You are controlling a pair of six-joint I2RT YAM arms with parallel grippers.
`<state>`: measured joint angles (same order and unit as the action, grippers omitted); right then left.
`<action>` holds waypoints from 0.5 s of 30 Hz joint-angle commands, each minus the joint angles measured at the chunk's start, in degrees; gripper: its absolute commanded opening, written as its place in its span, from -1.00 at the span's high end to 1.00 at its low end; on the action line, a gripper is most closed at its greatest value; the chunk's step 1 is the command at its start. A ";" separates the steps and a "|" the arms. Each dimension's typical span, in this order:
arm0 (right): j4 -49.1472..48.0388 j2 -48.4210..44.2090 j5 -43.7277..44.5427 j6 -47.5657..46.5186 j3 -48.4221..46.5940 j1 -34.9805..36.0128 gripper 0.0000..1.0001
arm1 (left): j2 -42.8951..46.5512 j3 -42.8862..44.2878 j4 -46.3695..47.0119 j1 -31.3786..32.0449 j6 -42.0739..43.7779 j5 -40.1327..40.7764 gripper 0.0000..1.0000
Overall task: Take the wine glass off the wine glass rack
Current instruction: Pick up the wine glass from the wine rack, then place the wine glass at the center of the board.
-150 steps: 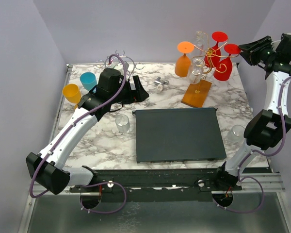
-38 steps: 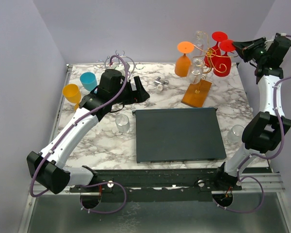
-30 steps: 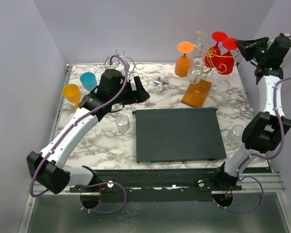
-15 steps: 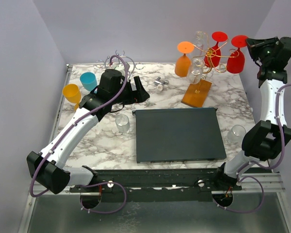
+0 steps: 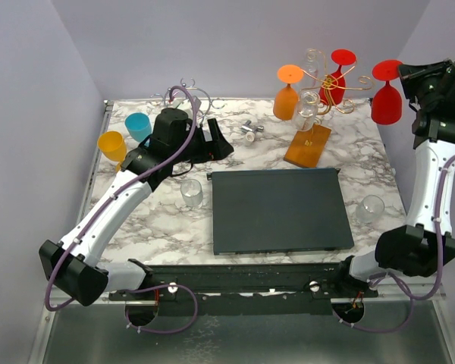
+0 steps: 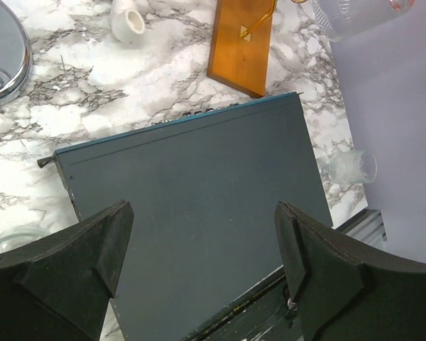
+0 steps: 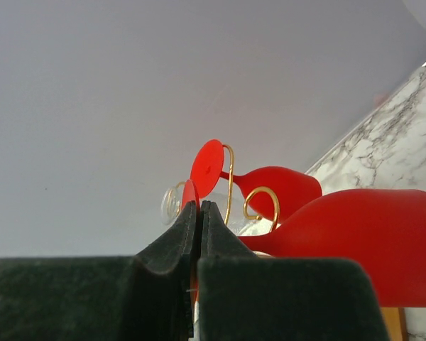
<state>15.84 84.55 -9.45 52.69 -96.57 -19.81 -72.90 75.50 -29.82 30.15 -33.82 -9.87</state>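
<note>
Top external view: right gripper (image 5: 404, 76) is clamped on the foot rim of the red wine glass (image 5: 387, 97), which hangs bowl-down beside the rack (image 5: 308, 144), clear of it; left gripper (image 6: 199, 277) stands wide apart, empty; the glass is probably light, slick and breakable; the stem near the foot grips best.

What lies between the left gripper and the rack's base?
In the top view, only a small white piece lies between the left gripper and the rack's base. The rest of that stretch is bare marble.
</note>
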 commanded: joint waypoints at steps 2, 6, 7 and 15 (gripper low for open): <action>7.46 -7.06 -0.98 -4.95 -1.21 0.13 0.99 | 2.06 0.70 0.34 0.43 -0.80 -1.15 -0.77; 10.68 -10.11 -8.37 -5.42 -2.80 0.13 0.99 | 2.65 0.70 0.35 0.43 -1.39 -1.29 -0.77; 11.14 -10.60 -11.13 -5.06 -3.16 0.11 0.99 | 2.80 0.70 0.32 0.43 -1.65 -1.21 -0.77; 10.73 -11.71 -25.68 0.16 -7.54 1.71 0.99 | 3.91 3.84 0.47 0.43 -2.91 -0.51 -0.77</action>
<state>24.71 73.25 -26.79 50.65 -100.03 -19.38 -70.85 75.79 -29.87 30.13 -35.81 -9.89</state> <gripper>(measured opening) 0.014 0.881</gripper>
